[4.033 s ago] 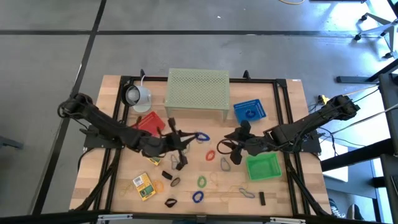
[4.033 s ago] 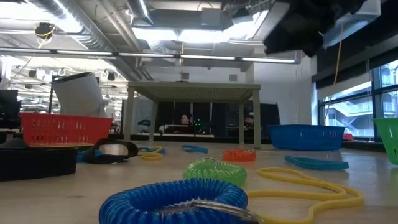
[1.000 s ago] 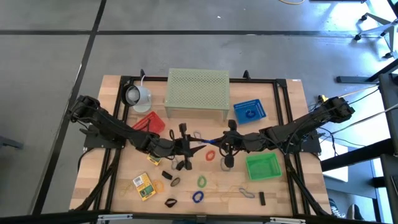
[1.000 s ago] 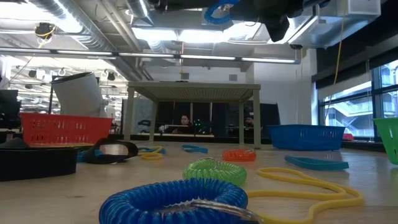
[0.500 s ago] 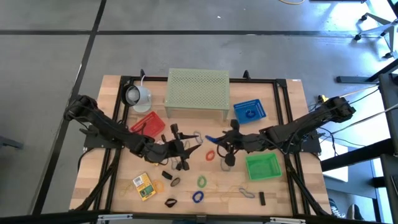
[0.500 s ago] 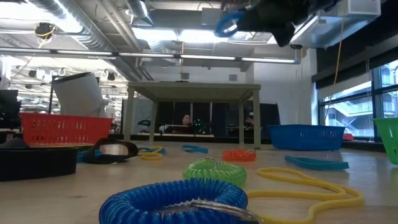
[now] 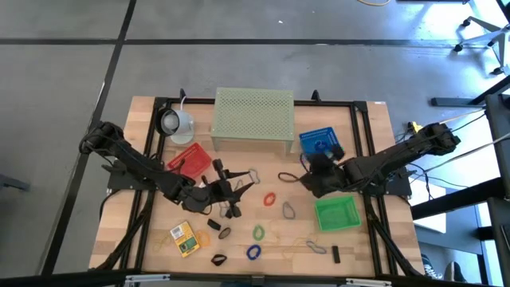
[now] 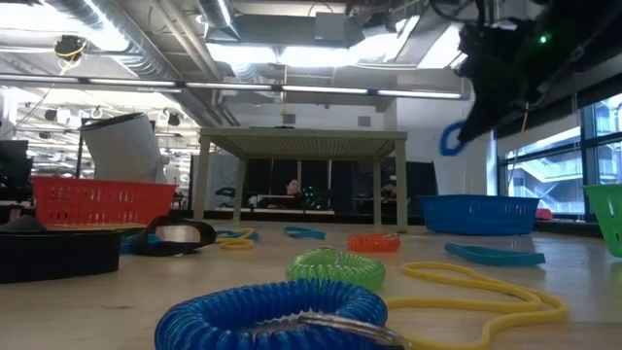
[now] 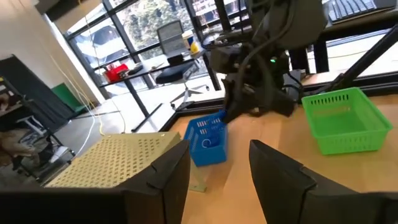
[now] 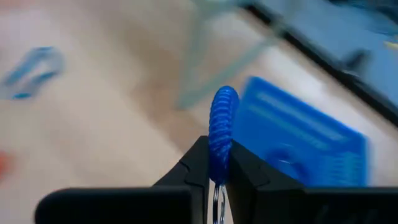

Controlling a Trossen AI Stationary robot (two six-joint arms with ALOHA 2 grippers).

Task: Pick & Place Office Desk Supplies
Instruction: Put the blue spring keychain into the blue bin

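Carrying is under way: a blue loop (image 10: 222, 118) is pinched in the nearly closed right hand (image 7: 316, 162) beside the blue basket (image 7: 320, 142), where release is needed. The left hand (image 7: 231, 194) waits open, empty, mid-desk.

High cam: overhead, straight down, whole table (image 7: 151, 112) + both arms. Low cam: tabletop level, looks across into room, blue coil loop (image 8: 277, 316) very near lens. L wrist cam: faces fwd over table. R wrist cam: close on tabletop. Blue basket (image 7: 320, 141) shared by all four; green stand (image 7: 253, 118) in high, low, L wrist.
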